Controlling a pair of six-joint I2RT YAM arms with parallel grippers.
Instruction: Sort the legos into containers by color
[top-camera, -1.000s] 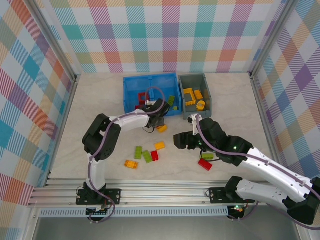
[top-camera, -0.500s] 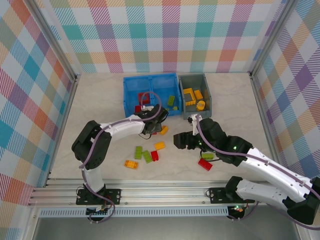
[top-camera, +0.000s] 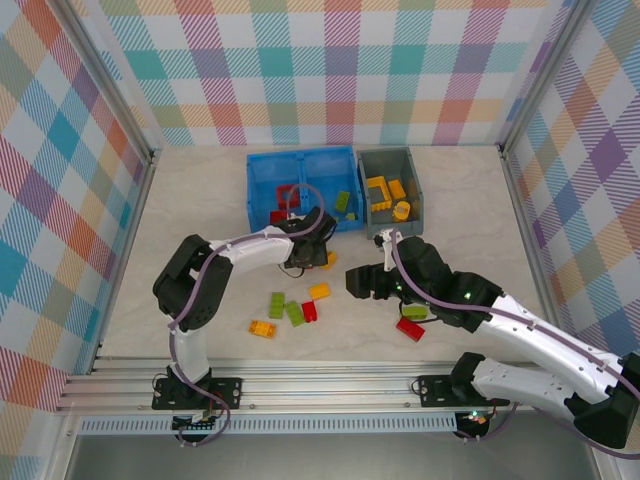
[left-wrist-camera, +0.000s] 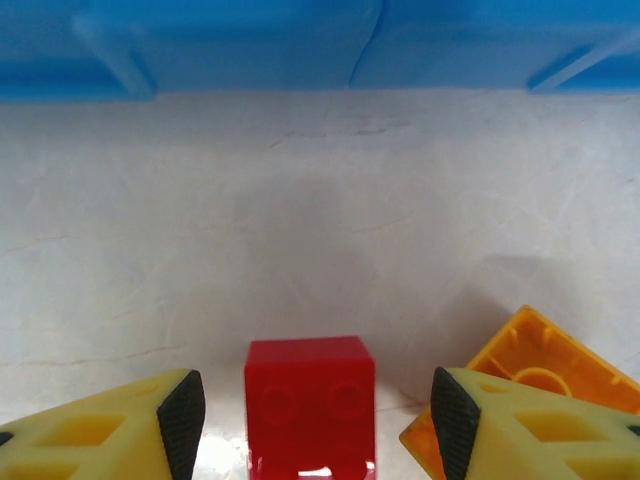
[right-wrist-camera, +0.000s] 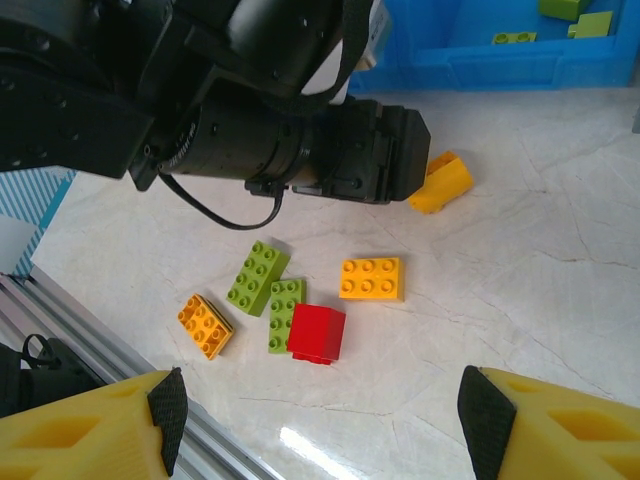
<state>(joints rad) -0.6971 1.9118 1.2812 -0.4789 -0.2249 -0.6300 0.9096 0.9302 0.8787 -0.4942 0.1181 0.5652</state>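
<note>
On the table (top-camera: 200, 200), at the left of the loose cluster, an orange brick (top-camera: 262, 328) is being flanked by a lime green brick (top-camera: 277, 305) and a second green brick (top-camera: 295, 313), which is being touched by a red brick (top-camera: 310, 311); a yellow-orange brick (top-camera: 319, 291) is being shown just beyond. Behind them the left gripper (left-wrist-camera: 315, 425) is being held low, just in front of the blue bin (top-camera: 300, 153). Its jaws are being held part open astride a small red cube (left-wrist-camera: 310, 400), with a gap showing on either side and nothing gripped. A tilted orange piece (left-wrist-camera: 540, 370) is being shown just beside one finger. Red pieces are being held in the bin's left compartment, green ones in its right. Right of centre, the right gripper (right-wrist-camera: 320, 430) is being held above the table, jaws wide apart and empty. Orange-yellow pieces are being held in the dark grey bin (top-camera: 385, 152), while a green piece (top-camera: 415, 311) and a red block (top-camera: 410, 328) are being shown close together beside the right arm.
</note>
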